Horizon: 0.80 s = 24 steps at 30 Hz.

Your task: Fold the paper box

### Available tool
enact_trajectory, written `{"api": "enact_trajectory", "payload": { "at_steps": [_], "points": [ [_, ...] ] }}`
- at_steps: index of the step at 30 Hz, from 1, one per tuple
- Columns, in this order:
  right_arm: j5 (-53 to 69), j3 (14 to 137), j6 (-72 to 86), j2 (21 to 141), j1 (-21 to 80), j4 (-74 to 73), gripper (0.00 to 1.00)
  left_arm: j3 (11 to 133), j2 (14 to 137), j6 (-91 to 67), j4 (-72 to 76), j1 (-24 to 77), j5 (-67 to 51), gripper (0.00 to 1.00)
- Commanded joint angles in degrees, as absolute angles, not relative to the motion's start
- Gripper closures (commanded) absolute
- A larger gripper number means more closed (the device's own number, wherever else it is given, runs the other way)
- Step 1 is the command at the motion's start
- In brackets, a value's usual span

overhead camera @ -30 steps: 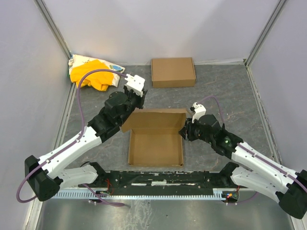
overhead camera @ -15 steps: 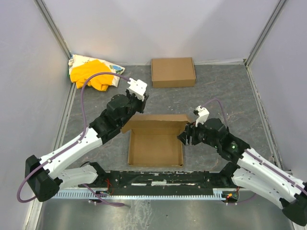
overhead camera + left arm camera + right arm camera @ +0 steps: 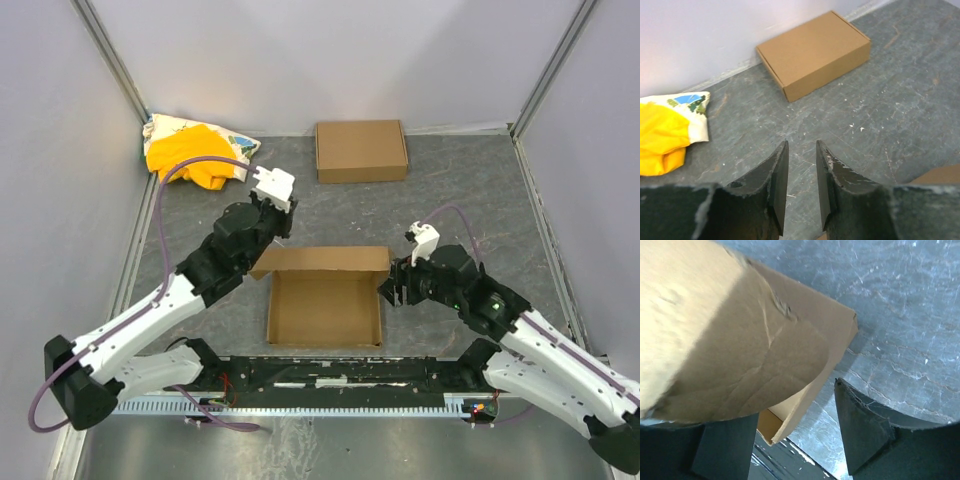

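Observation:
The paper box (image 3: 325, 312) lies open as a shallow brown tray in the middle of the table, its lid flap (image 3: 322, 260) raised along the far edge. My left gripper (image 3: 278, 215) hovers just behind the lid's left corner. In the left wrist view its fingers (image 3: 777, 175) stand a small gap apart, open, with only grey floor between them. My right gripper (image 3: 392, 290) is at the tray's right far corner. It is open wide, and a curved cardboard side flap (image 3: 740, 350) hangs between its jaws, clear of the right finger (image 3: 865, 430).
A second flat brown box (image 3: 361, 150) lies closed at the back wall, also seen as the far box (image 3: 815, 52) in the left wrist view. A yellow cloth bundle (image 3: 195, 155) sits in the back left corner. Grey walls close in three sides.
My right gripper has opened and slid nearer along the box's right side. My left gripper has shifted only slightly. The lid flap has tipped nearer.

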<state>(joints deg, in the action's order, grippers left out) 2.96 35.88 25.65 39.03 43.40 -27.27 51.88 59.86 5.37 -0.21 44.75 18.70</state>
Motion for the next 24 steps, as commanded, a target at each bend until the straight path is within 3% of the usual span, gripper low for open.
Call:
{"api": "enact_trajectory", "payload": {
  "at_steps": [1, 11, 20, 24],
  "points": [
    [0.51, 38.27, 25.15, 42.81, 43.69, -25.38, 0.34, 51.41, 53.13, 2.12, -2.19, 44.81, 26.32, 0.57],
    [-11.02, 38.67, 25.17, 42.47, 43.68, -21.86, 0.40, 46.05, 43.69, -1.35, -5.55, 44.76, 30.92, 0.55],
    [-5.39, 33.49, 21.84, 42.19, 43.68, -9.54, 0.40, 40.56, 36.10, -8.33, -6.19, 44.80, 36.76, 0.55],
    [-6.38, 32.09, 22.82, 45.12, 43.68, -6.13, 0.55, 37.57, 30.37, -10.32, -6.15, 44.81, 37.88, 0.55]
  ]
}}
